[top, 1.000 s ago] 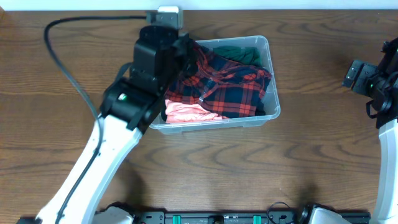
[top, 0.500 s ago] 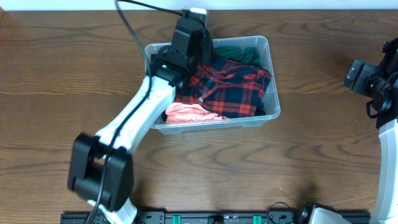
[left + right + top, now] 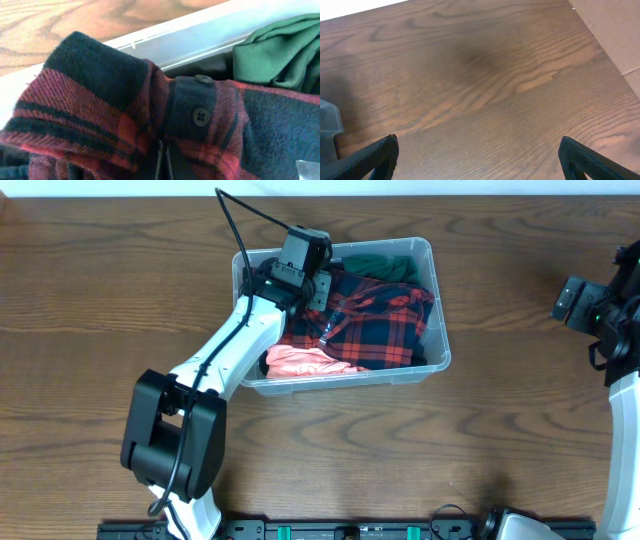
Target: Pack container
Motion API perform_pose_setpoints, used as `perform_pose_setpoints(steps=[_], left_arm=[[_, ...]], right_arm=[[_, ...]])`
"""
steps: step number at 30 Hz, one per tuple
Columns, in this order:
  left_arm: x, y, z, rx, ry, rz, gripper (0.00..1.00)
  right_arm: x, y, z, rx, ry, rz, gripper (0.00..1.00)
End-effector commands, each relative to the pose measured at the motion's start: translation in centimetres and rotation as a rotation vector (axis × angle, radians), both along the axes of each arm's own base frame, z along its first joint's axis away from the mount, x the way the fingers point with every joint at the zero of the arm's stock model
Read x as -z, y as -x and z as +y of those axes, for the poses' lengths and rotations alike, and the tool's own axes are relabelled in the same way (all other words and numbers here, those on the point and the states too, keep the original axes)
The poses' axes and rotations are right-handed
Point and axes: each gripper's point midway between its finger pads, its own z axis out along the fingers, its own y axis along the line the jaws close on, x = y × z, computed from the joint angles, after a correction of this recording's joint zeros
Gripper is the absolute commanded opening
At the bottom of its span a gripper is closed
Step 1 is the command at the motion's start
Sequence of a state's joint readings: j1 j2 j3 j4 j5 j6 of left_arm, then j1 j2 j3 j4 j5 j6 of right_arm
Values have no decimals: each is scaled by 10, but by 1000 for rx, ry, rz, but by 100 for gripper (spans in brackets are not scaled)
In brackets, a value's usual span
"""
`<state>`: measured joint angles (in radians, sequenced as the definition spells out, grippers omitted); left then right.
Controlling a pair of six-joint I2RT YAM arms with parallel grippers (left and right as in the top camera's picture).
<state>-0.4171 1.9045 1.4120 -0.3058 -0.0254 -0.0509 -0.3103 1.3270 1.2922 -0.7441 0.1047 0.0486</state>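
Note:
The container [image 3: 441,292] is a clear plastic tub at the table's far middle. A red-and-black plaid shirt [image 3: 375,320] lies on top inside it, over a green garment [image 3: 385,268] at the back and a pink one [image 3: 300,360] at the front left. My left gripper [image 3: 321,292] reaches down into the tub's back left part. In the left wrist view its tips [image 3: 162,162] are shut and pressed into the plaid shirt [image 3: 100,115], near the buttoned cuff; the tub wall [image 3: 200,35] and green garment [image 3: 280,55] lie beyond. My right gripper [image 3: 573,298] hangs open over bare wood [image 3: 479,157].
The left arm's cable [image 3: 235,225] loops over the tub's back left corner. The right arm [image 3: 625,410] stands along the table's right edge. A beige surface [image 3: 615,30] borders the wood in the right wrist view.
The left arm has dropped from above the tub's back left corner almost straight down into the plaid shirt, staying shut. The right arm has not moved.

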Motion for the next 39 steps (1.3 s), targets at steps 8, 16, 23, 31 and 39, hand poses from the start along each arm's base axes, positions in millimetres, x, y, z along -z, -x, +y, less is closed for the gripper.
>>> perform_pose_setpoints(steps=[8, 16, 23, 31, 39], left_arm=[[111, 15, 23, -45, -95, 199, 6], [-45, -1, 17, -62, 50, -99, 6], [-148, 1, 22, -73, 150, -343, 6], [-124, -21, 22, -65, 113, -355, 6], [-51, -48, 36, -107, 63, -252, 6]], right_arm=[[0, 0, -1, 7, -5, 0, 99], [0, 0, -1, 7, -5, 0, 99], [0, 0, -1, 7, -5, 0, 99], [0, 0, -1, 7, -5, 0, 99], [0, 0, -1, 7, -5, 0, 99]])
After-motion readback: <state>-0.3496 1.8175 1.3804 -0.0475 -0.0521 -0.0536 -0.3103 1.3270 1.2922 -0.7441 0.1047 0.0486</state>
